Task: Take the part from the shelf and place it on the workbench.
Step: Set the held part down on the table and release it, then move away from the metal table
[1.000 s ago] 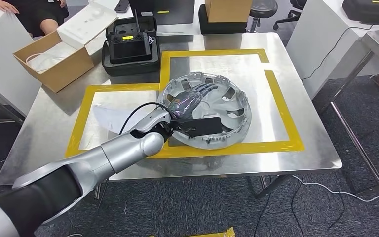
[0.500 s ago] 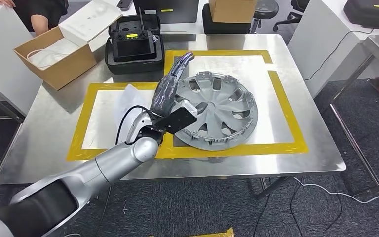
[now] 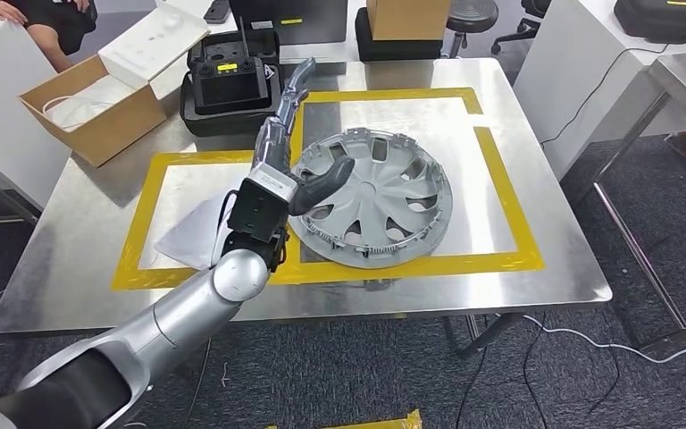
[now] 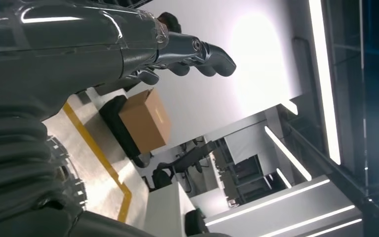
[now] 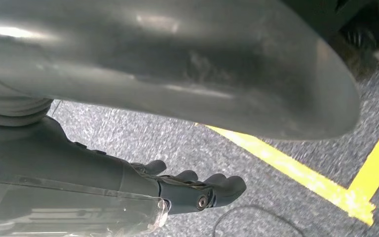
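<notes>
The part, a silver wheel cover, lies flat on the steel workbench inside the yellow tape outline. My left hand is raised above the cover's left rim, its fingers stretched out toward the far side of the table and the thumb jutting over the cover. It holds nothing. In the left wrist view the left hand has its dark fingers straight and bare. My right hand hangs over the grey carpet, its fingers loosely extended around nothing.
An open cardboard box and a black case with a controller sit at the far left of the table. A brown box stands at the back. A white sheet lies under my left forearm. A person sits at the far left.
My left hand has lifted off the wheel cover and swung up and left, fingers straightening. The cover, tilted before, now lies flat on the workbench.
</notes>
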Robot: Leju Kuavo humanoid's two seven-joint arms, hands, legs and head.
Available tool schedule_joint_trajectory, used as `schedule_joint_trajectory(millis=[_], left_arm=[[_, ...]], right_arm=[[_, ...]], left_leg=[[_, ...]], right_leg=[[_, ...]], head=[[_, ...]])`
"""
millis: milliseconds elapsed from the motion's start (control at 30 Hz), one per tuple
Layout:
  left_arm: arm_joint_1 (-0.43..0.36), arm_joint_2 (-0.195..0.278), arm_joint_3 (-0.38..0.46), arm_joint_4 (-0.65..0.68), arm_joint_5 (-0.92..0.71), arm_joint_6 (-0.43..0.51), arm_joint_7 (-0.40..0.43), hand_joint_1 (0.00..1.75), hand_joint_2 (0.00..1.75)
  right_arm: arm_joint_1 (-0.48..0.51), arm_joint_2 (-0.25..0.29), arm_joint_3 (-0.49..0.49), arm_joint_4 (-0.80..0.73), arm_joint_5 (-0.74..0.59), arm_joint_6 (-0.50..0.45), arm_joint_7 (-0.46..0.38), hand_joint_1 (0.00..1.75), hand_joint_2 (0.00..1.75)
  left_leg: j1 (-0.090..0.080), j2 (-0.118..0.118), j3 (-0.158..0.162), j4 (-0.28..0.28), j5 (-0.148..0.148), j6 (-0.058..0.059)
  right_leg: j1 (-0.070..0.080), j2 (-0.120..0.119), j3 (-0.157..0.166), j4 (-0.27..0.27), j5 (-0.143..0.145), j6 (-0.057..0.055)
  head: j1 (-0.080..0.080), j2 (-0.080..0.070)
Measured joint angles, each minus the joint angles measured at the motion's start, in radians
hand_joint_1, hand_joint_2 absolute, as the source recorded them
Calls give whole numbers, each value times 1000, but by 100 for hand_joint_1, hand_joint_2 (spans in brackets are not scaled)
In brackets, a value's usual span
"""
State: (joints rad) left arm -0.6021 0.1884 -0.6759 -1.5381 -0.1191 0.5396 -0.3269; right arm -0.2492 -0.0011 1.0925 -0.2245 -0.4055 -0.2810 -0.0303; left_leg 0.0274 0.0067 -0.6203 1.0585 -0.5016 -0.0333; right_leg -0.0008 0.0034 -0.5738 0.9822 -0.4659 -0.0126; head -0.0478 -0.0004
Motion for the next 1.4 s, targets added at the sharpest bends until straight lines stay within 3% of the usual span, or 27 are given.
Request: schedule_joint_trajectory(millis=[100,133,167,200,267,300,367,467,533,600,633,667,700,767,833,967,1033,1067,1133,1200,1233,1333,1400], left_arm=[[17,1,8,-31,-19,3,3,0,0],[30,2,8,-45,-38,9,10,0,0],[45,3,9,-63,-62,17,20,0,0],[59,5,9,-86,-91,28,34,0,0],[91,13,11,-146,-167,54,77,0,0],[111,19,13,-182,-220,67,107,0,0],[166,37,23,-263,-337,87,176,0,0],[261,72,51,-381,-480,101,247,0,0],[326,89,76,-448,-538,107,265,0,0],[378,102,98,-502,-555,109,270,0,0],[397,109,107,-524,-558,109,269,0,0],[415,113,116,-543,-565,109,265,0,0],[436,115,127,-561,-580,109,256,0,0],[489,104,160,-596,-610,109,205,0,0],[554,78,205,-626,-611,109,116,0,0],[648,21,289,-652,-572,109,-5,0,0],[678,-6,330,-657,-555,109,-27,0,0],[689,-18,349,-658,-546,109,-35,0,0],[702,-33,373,-657,-531,109,-40,0,0],[717,-47,393,-655,-517,109,-43,0,0],[725,-57,404,-652,-506,109,-50,0,0],[738,-89,433,-638,-453,109,-98,0,0],[747,-107,447,-628,-429,109,-122,0,0]], right_arm=[[2,0,0,0,-6,-7,-2,0,0],[4,0,-1,0,-13,-12,-6,0,0],[8,1,-2,0,-22,-19,-12,0,0],[12,1,-3,0,-33,-28,-21,0,0],[21,0,-6,0,-57,-47,-40,0,0],[27,0,-8,0,-70,-57,-51,0,0],[41,0,-16,0,-96,-75,-70,0,0],[64,-2,-35,1,-134,-97,-93,0,0],[74,-5,-49,2,-153,-109,-104,0,0],[83,-6,-59,2,-161,-113,-107,0,0],[88,-6,-63,2,-163,-114,-108,0,0],[92,-7,-67,2,-167,-117,-108,0,0],[95,-7,-72,2,-173,-122,-110,0,0],[99,-9,-86,2,-193,-136,-119,0,0],[105,-14,-101,2,-209,-145,-135,0,0],[117,-22,-128,3,-226,-153,-150,0,0],[118,-25,-143,3,-231,-155,-153,0,0],[118,-27,-149,4,-233,-157,-154,0,0],[119,-29,-155,5,-236,-160,-154,0,0],[120,-29,-159,5,-241,-164,-155,0,0],[122,-29,-161,6,-245,-166,-156,0,0],[127,-31,-164,7,-256,-171,-159,0,0],[129,-33,-167,7,-261,-173,-161,0,0]], left_leg=[[-2,-8,-79,170,-90,-2],[-2,-8,-98,213,-101,-2],[-3,-8,-103,222,-94,-2],[-3,-8,-89,196,-70,-1],[-4,-4,-26,76,-9,3],[-4,-2,1,24,7,6],[-9,1,25,-19,8,14],[-8,5,29,-25,8,28],[-3,11,32,-28,9,35],[-3,18,31,-28,8,39],[-3,20,31,-27,7,39],[-3,22,31,-27,7,40],[-3,24,32,-27,8,39],[-4,25,34,-27,9,38],[-5,26,33,-27,11,32],[-1,18,30,-32,17,8],[-1,2,17,2,-25,2],[-1,-5,2,47,-64,1],[-1,-11,-38,170,-142,0],[-2,-10,-45,231,-172,-2],[-1,-8,-16,200,-157,-3],[0,-5,111,12,-96,-1],[-4,-7,131,-30,-88,12]], right_leg=[[3,-2,2,-7,5,-9],[4,-2,2,-5,4,-10],[5,-2,2,-3,2,-11],[5,-2,2,0,0,-10],[5,0,2,12,-9,-5],[7,1,0,20,-15,0],[8,2,-2,29,-22,9],[4,3,-3,36,-34,22],[1,2,-30,104,-82,34],[-4,1,-88,235,-149,45],[-6,1,-112,288,-167,48],[-7,1,-121,308,-166,48],[-8,1,-110,287,-146,47],[-7,3,-44,156,-78,38],[-3,7,12,45,-40,28],[4,2,22,9,-23,11],[1,-4,19,-7,-5,-3],[1,-7,14,-10,2,-8],[5,-10,-3,-7,13,-11],[7,-13,-25,-1,25,-10],[6,-14,-37,5,30,-7],[2,-12,-72,32,44,9],[2,-10,-80,40,54,19]], head=[[-3,0],[-3,0],[-3,0],[-3,0],[-3,0],[-2,0],[-2,0],[-1,0],[2,0],[4,0],[4,0],[5,0],[4,0],[4,0],[4,0],[4,0],[1,0],[-2,0],[-5,0],[-6,0],[-6,0],[-7,0],[-4,0]])
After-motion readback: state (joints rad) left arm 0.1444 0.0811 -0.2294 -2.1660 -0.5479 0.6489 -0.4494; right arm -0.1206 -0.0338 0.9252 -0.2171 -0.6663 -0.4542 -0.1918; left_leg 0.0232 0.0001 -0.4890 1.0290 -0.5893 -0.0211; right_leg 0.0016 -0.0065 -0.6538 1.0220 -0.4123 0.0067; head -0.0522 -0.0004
